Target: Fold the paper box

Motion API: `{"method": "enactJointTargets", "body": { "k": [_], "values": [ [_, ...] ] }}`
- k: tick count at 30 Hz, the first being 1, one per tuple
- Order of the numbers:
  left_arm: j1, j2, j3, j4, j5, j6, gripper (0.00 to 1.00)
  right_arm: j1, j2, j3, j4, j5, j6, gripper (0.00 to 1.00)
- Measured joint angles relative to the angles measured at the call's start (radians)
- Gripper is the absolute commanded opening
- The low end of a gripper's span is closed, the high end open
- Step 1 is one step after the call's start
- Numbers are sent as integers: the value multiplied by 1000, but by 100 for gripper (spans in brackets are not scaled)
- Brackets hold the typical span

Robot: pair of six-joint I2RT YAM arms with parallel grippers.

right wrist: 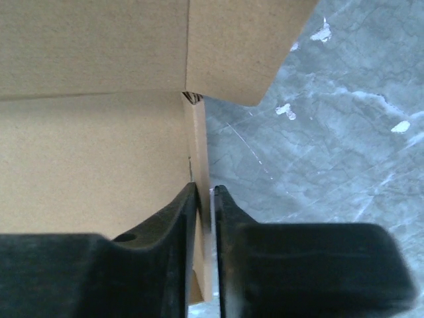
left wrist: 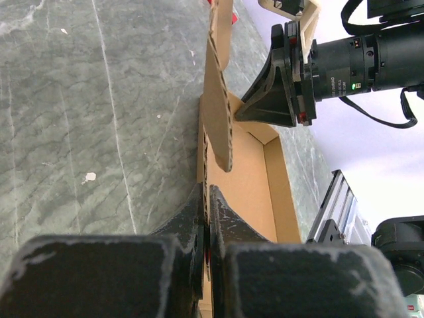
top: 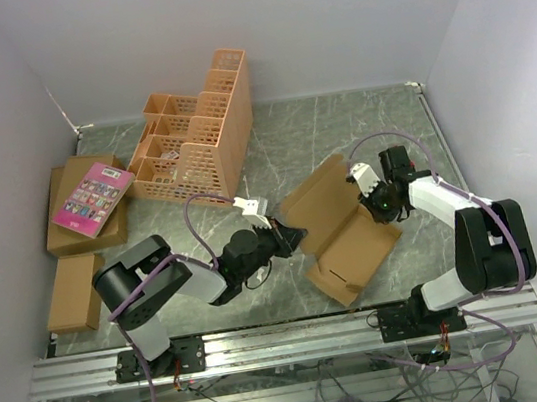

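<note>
1. Box (top: 344,235) lies on the table (top: 340,140), centre-right, just past the arm bases. It is half formed: shallow tray open, one broad panel tilted up on its far-left side.
2. Left gripper (top: 292,235) is at the box's left edge. The wrist view shows its fingers (left wrist: 189,218) pinched almost together on a thin cardboard edge, and an upright flap (left wrist: 218,99) rises just beyond them.
3. Right gripper (top: 373,197) is on the box's right side. Its fingers (right wrist: 175,212) are narrow and clamped on a side wall (right wrist: 199,146) that stands upright at a corner.
4. Both grippers hold the same box from opposite sides, facing each other across the tray.
5. Step in hand, my read: raising and squaring the side walls and flaps. The tray is not locked and the lid is not closed.
6. The next move likely calls for one pinch to act as anchor while the other swings its wall along the crease and tucks the corner tab.
7. Risk, my read: thin cardboard may buckle at the pinch. The box may also skid on the smooth table if both arms pull at once.
8. Farther left are two cartons (top: 75,291), the farther one with a pink book (top: 93,199) on it. None of them touches the box.
9. Farthest back is an orange crate (top: 198,136), well apart from the box.
</note>
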Motion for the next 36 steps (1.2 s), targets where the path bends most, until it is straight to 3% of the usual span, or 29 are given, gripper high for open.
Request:
{"method": "enactJointTargets", "body": {
  "k": [7, 30, 36],
  "values": [
    [-2, -12, 2, -12, 1, 1, 7, -1, 0, 6, -6, 4, -5, 33],
    [-2, -66, 2, -90, -2, 42, 7, -34, -7, 30, -117, -43, -94, 40],
    [-2, -78, 2, -105, -3, 48, 7, -51, -7, 30, -137, -60, -120, 38]
  ]
}}
